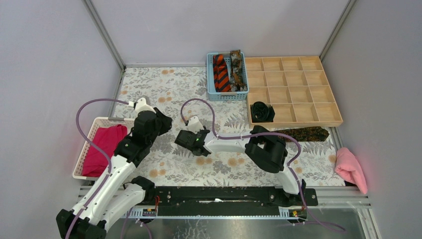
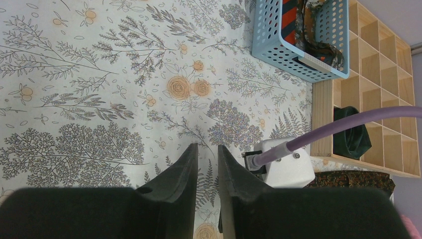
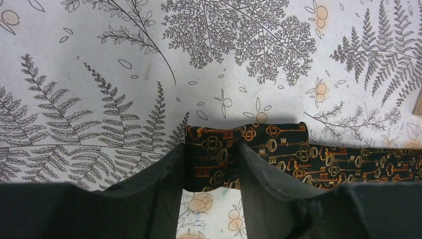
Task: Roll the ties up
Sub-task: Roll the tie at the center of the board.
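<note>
Right gripper [image 3: 211,149]: closing around the end of the dark brown mottled tie [image 3: 278,144], jaws still about half open. In the right wrist view the gold key print was seen between both fingers [image 3: 169,174], and the end looked doubled over. It was pressed low against the floral bench cover [image 3: 99,74].

From the gripper the strip was run out toward the right edge of the bench. In the top view the right gripper [image 1: 185,138] was placed around bench centre. The tie was hidden under the right arm, and its wide end [image 1: 303,133] was exposed just beside the near side of the wooden tray [image 1: 298,122].

Left gripper [image 2: 207,148]: almost closed, only a narrow slit was left and nothing was held in it. It was hung over bare cover, near the right gripper, toward the left edge.

Black tie [image 1: 261,111]: coiled, seated in the tray's near-left compartment.

Orange-and-black striped tie [image 1: 220,73] and a second brown tie [image 1: 238,69]: laid lengthwise in the blue basket [image 1: 226,96] at the far edge, touching the tray's left side.

Magenta cloth [image 1: 105,142] was seen in the white basket [image 1: 82,159] at the left edge, and pink cloth [image 1: 350,168] at the near-right corner.
</note>
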You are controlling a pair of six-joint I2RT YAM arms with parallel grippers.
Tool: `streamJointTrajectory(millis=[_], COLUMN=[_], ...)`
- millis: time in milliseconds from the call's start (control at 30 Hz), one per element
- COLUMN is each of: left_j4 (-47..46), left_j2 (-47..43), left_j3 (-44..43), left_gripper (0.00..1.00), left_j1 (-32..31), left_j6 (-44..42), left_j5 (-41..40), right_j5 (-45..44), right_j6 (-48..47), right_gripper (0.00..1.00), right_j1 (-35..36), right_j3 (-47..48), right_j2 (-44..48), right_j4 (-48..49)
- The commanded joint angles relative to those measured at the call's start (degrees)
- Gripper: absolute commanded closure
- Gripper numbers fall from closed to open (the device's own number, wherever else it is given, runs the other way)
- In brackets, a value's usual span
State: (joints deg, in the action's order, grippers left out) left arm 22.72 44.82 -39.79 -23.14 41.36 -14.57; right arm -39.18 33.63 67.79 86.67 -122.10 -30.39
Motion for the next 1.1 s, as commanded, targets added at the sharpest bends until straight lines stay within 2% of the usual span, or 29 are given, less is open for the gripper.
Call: streamJointTrajectory(millis=[0,100,200,367,433,700,933,1067], left_j4=[-0.79,-1.49,-2.42,-6.37,-8.17,-18.56,-29.51,-38.56], left_j2=[-0.11,0.39,1.01,3.12,4.74,14.62,22.73,29.99], left_j3=[-0.59,-0.36,0.29,2.67,3.41,5.51,5.63,5.46], left_gripper=[0.73,0.74,0.77,0.83,0.85,0.93,0.96,0.97], left_j1=[0.32,0.32,0.37,0.35,0.29,0.37,0.61,0.73], left_j6=[-1.46,-1.46,-1.38,-1.55,-1.57,-1.21,-2.35,-2.18], left_j5=[-0.16,0.45,1.45,3.88,4.78,13.89,26.58,40.13], right_j5=[4.57,5.72,6.11,9.88,13.93,29.86,40.61,41.89], right_j6=[1.88,2.20,2.19,2.88,3.33,7.59,10.79,11.61], right_gripper=[0.62,0.72,0.78,0.79,0.79,0.79,0.80,0.80], right_j1=[-0.47,-0.47,-0.53,-0.63,-0.92,-5.04,-8.26,-8.63], right_j3=[-1.64,-1.44,-0.29,-2.23,-4.33,-19.71,-29.12,-31.76], right_j2=[0.24,1.17,2.10,7.26,10.09,23.81,28.79,29.99], right_j4=[0.11,0.41,-0.50,2.54,5.11,20.47,29.79,32.64])
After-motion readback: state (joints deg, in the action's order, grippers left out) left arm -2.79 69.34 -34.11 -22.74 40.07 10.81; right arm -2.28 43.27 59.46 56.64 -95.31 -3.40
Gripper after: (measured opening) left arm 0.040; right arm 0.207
